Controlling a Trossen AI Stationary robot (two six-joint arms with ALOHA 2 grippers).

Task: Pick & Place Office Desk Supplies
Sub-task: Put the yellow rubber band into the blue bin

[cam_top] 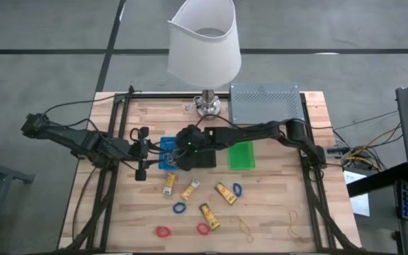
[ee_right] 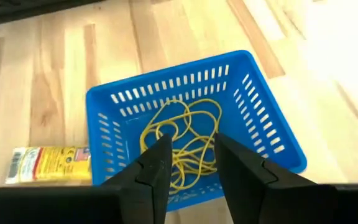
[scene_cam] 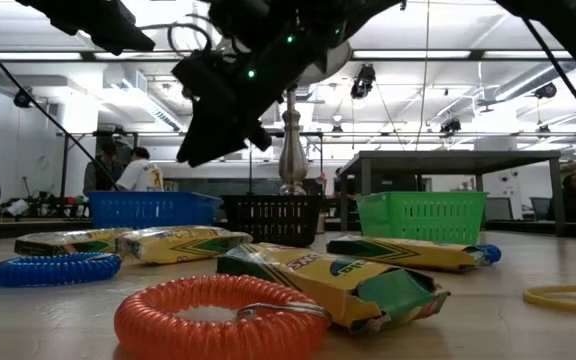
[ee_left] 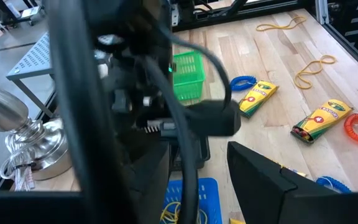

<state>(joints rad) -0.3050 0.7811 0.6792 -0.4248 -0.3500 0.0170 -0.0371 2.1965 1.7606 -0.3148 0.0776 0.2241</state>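
Blue tray with tangled rubber bands beneath open, empty right tool.

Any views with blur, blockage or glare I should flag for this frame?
Left wrist view: dark arm and cables fill the near field, out of focus, hiding much of the table. Low view: red coil ring in front is soft, ceiling lights glare. High view: white lampshade is bright and hides some of the floor behind it. Right wrist view: clear on the blue basket, bright patch at one corner.
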